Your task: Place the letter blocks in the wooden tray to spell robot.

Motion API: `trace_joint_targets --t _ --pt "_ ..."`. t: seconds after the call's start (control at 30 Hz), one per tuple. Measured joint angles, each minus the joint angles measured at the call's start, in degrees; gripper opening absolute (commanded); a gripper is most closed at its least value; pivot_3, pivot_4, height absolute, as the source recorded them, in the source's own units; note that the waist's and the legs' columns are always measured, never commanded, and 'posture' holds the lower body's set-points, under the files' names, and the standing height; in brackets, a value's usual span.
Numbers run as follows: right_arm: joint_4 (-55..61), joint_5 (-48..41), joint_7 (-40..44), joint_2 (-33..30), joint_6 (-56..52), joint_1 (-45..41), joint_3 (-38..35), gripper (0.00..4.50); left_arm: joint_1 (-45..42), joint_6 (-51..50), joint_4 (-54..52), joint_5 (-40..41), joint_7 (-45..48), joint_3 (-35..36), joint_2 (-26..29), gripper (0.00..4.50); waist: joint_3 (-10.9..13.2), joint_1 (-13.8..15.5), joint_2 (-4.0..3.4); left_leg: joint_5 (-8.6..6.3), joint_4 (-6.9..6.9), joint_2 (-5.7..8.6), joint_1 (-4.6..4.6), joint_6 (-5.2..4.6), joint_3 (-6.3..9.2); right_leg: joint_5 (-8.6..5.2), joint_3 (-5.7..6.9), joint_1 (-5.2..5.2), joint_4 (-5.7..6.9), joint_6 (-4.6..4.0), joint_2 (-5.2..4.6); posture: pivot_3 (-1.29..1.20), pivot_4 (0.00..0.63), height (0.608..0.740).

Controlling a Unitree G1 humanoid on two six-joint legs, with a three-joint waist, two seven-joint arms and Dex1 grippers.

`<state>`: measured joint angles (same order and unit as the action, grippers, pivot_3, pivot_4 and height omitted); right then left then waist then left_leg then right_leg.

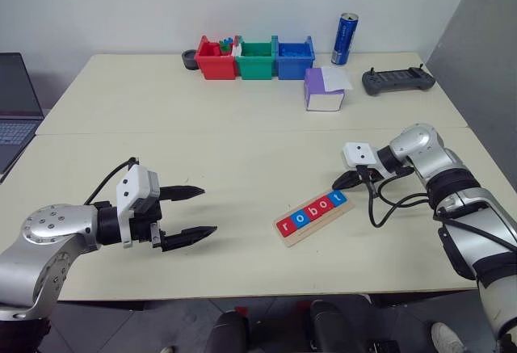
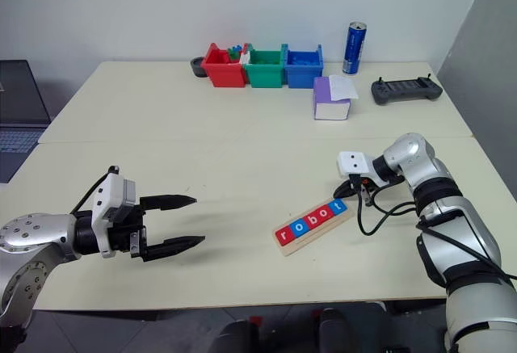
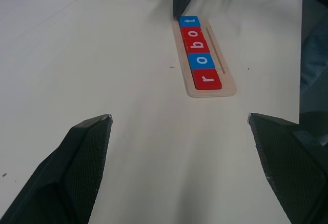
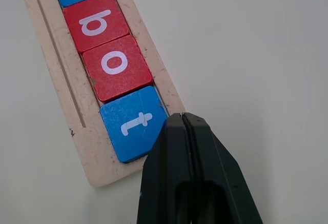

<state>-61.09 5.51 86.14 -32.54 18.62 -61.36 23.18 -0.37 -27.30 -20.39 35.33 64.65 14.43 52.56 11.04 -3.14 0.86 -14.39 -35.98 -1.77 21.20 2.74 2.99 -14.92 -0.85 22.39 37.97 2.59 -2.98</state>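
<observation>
Now your right pincer (image 4: 182,124), closed and empty, rests its tip at the "t" end of the wooden tray (image 1: 313,216), which lies diagonally near the table's front edge. All five letter blocks (image 1: 311,211) sit inside. Your left pincer (image 1: 192,212) hangs open, well apart.

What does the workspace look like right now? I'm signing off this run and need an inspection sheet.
Surface: pale table, two joined tops.
Job's things: wooden tray holds five letter blocks reading robot.
Clutter: red, green, blue bins, blue can, purple-and-white box, black controller.
Grippers: left gripper open, over bare table; right gripper shut, tips at the t block's corner.
Cables: black cables loop off the right wrist.
Surroundings: laptop, white wall.
</observation>
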Motion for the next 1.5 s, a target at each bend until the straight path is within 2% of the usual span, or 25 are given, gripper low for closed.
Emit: trace_joint_targets --t 0.27,0.43,0.53,0.67,0.73,0.9,1.03,1.27,1.5 --pt "-0.1 0.0 -1.2 -2.1 -0.1 -0.3 -3.8 0.02 -0.1 0.0 0.0 0.0 0.0 0.0 0.0 4.50 0.0 0.0 0.00 0.00 0.00 0.00 0.01 0.00 0.00 0.00 0.00 0.00 -0.01 0.00 0.00 0.00 0.150 0.740" --pt "4.9 -1.1 1.3 -7.1 -2.1 2.2 -5.5 0.02 -0.1 0.0 0.0 0.0 0.0 0.0 0.0 4.50 0.0 0.1 0.01 0.00 0.00 0.00 0.03 0.00 0.00 0.00 0.01 0.00 -0.03 0.00 0.00 0.00 0.150 0.740" --pt "14.6 -6.8 1.8 -11.8 -6.7 8.3 -4.4 0.02 -0.3 0.1 0.3 -0.1 0.2 -0.2 0.0 4.50 0.0 0.2 0.00 0.00 0.00 0.00 0.05 0.00 0.01 0.00 0.00 0.00 -0.05 0.00 -0.01 0.00 0.150 0.740" --pt "34.3 -17.4 2.4 -18.4 -15.9 16.8 -1.1 0.02 -1.1 0.1 0.8 -0.2 0.7 -0.7 0.0 4.50 0.0 0.3 -0.02 0.00 -0.01 0.00 0.08 0.00 0.03 -0.01 0.00 0.05 0.00 0.01 -0.01 0.00 0.150 0.740" --pt "43.6 -21.2 2.6 -19.5 -20.5 19.7 -0.8 0.02 -1.5 0.2 1.0 -0.3 1.1 -0.8 0.0 4.50 0.0 0.0 -0.02 0.00 -0.01 -0.01 0.04 -0.01 0.04 -0.02 0.00 0.05 0.02 0.04 0.01 0.00 0.150 0.740" --pt "58.1 -23.9 2.6 -18.2 -27.2 26.1 -0.5 0.02 -1.7 0.3 1.5 -0.3 1.2 -0.8 0.0 4.50 0.0 0.3 -0.01 0.00 -0.06 -0.02 0.08 0.00 0.08 -0.16 0.04 0.04 0.00 0.32 0.02 0.00 0.150 0.740" --pt "63.7 -23.4 1.6 -15.9 -29.7 27.9 0.0 0.02 -1.5 0.3 1.5 -0.3 1.7 -0.8 0.0 4.50 0.0 0.5 0.00 0.00 -0.07 -0.02 0.12 0.00 0.09 -0.15 0.06 0.04 -0.03 0.35 0.02 0.00 0.150 0.740" --pt "61.1 -15.5 -3.2 -7.5 -26.8 27.9 3.0 0.02 -2.6 0.3 1.6 -0.6 2.0 -1.3 0.0 4.50 0.0 0.6 0.05 0.00 -0.08 -0.02 0.14 0.00 0.10 -0.15 0.07 0.05 -0.02 0.35 0.03 0.00 0.150 0.740" --pt "57.2 -11.0 -3.4 -4.2 -21.7 26.5 4.6 0.02 -2.5 0.2 1.7 -0.7 1.7 -1.4 -0.1 4.50 0.0 0.8 0.05 0.01 -0.09 -0.02 0.47 0.01 0.12 0.02 0.10 0.41 0.00 0.07 0.03 0.00 0.150 0.740"
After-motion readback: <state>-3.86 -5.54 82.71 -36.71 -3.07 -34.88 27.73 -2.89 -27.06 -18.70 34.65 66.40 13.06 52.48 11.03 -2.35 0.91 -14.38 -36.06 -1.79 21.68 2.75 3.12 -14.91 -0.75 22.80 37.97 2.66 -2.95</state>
